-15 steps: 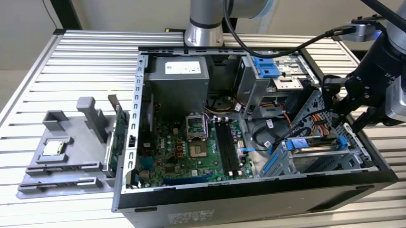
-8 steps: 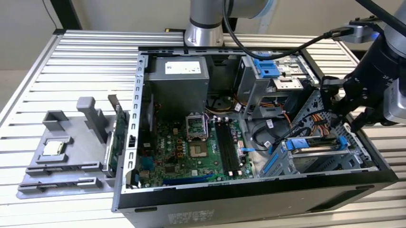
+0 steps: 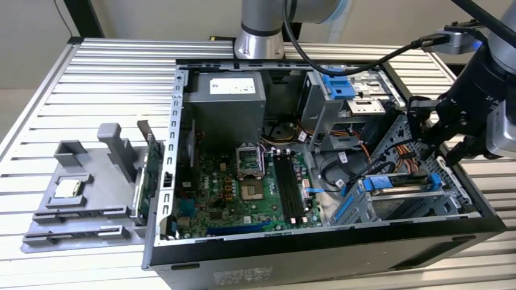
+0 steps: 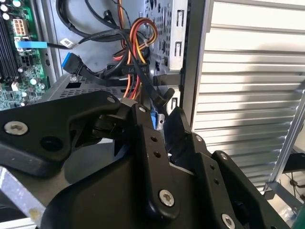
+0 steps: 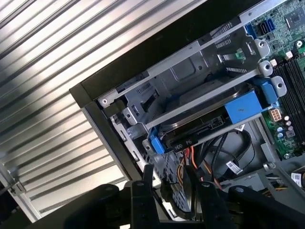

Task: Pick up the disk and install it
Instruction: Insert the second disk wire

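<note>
One flat silver-grey disk in blue plastic bracket [image 3: 400,183] sits in the grey metal drive cage [image 3: 403,205] — long axis along cage front; black gripper [image 5: 176,183] just above, fingers spread, empty.

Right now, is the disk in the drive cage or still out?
In. The disk, with its blue bracket, sits in the drive cage inside the case. The claw hangs above it, holding nothing.
</note>
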Tool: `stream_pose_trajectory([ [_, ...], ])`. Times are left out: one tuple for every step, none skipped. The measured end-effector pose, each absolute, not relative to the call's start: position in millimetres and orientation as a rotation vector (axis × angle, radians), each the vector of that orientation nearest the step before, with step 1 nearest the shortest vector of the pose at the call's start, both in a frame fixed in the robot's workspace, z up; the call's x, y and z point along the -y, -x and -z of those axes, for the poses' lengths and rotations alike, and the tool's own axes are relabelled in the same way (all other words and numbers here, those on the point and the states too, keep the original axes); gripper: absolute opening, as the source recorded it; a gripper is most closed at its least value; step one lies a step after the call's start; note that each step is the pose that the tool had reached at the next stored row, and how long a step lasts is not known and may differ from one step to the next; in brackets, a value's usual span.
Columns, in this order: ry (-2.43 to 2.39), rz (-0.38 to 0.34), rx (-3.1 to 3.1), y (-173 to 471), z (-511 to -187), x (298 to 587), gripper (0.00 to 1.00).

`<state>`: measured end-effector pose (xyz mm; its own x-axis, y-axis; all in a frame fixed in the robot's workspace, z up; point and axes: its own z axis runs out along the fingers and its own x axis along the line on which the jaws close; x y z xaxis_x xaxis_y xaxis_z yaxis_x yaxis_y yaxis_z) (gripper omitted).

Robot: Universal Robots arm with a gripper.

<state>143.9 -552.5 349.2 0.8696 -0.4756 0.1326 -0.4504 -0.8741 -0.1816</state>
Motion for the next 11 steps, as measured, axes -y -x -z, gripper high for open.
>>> stream_pose_trajectory([
  [2.895,0.264,-0.721,-143.8,-349.2,552.5,1.0],
  [2.893,0.266,-0.721,-143.9,-349.2,552.5,1.0],
  [2.893,0.267,-0.72,-144.0,-349.2,552.5,1.0],
  [2.893,0.267,-0.72,-143.9,-349.2,552.5,1.0],
  [2.893,0.267,-0.72,-143.9,-349.2,552.5,1.0],
  [2.893,0.267,-0.72,-143.8,-349.2,552.5,1.0],
  [2.893,0.267,-0.72,-143.7,-349.3,552.6,1.0],
  [2.893,0.267,-0.72,-143.6,-349.5,552.6,1.0],
  [2.892,0.267,-0.72,-143.5,-349.7,552.6,1.0],
  [2.893,0.267,-0.72,-143.5,-350.0,552.6,1.0],
  [2.893,0.267,-0.72,-143.4,-350.5,552.5,1.0],
])
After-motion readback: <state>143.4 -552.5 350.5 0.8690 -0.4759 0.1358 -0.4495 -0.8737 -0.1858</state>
